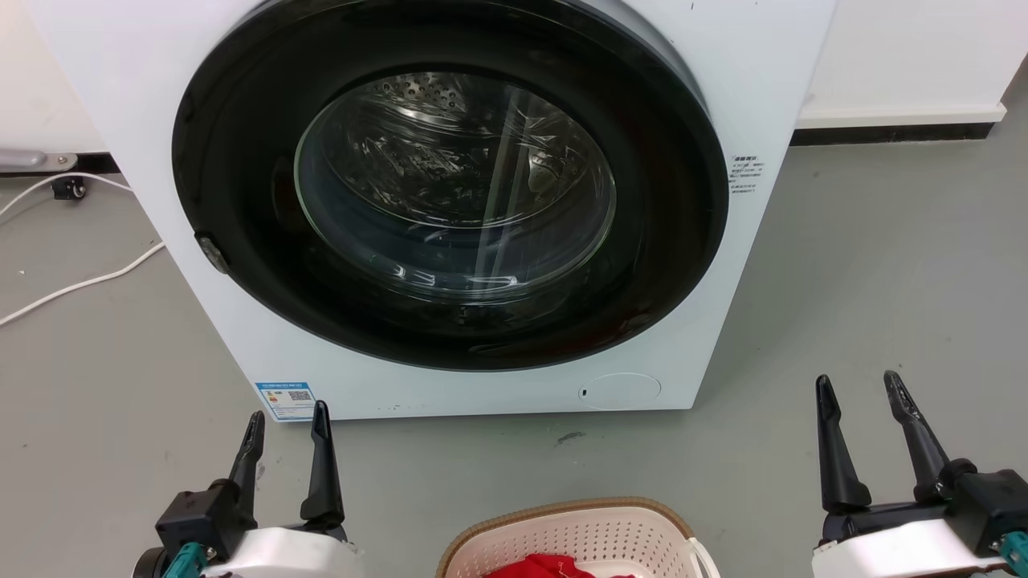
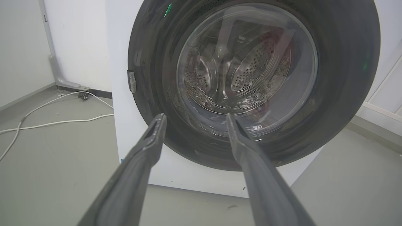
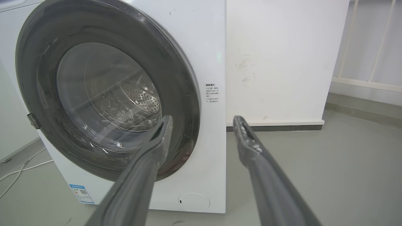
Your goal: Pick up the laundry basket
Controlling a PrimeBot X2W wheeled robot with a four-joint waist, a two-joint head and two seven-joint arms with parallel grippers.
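The laundry basket [image 1: 594,536] sits on the grey floor at the bottom centre of the head view: cream perforated walls, a brown woven-look rim, a white handle on its right side and red cloth inside. Its near part is cut off by the frame edge. My left gripper [image 1: 287,417] hovers to the basket's left, open and empty. To the basket's right, my right gripper [image 1: 861,384] is also open with nothing between its fingers. Both grippers point at the washing machine, the left [image 2: 195,116] and the right [image 3: 203,118] seen in their own wrist views.
A white front-loading washing machine [image 1: 450,209] with a shut dark round door stands just beyond the basket. White cables [image 1: 80,281] trail on the floor at the left. A white wall with a baseboard [image 3: 276,127] runs to the machine's right, with open grey floor before it.
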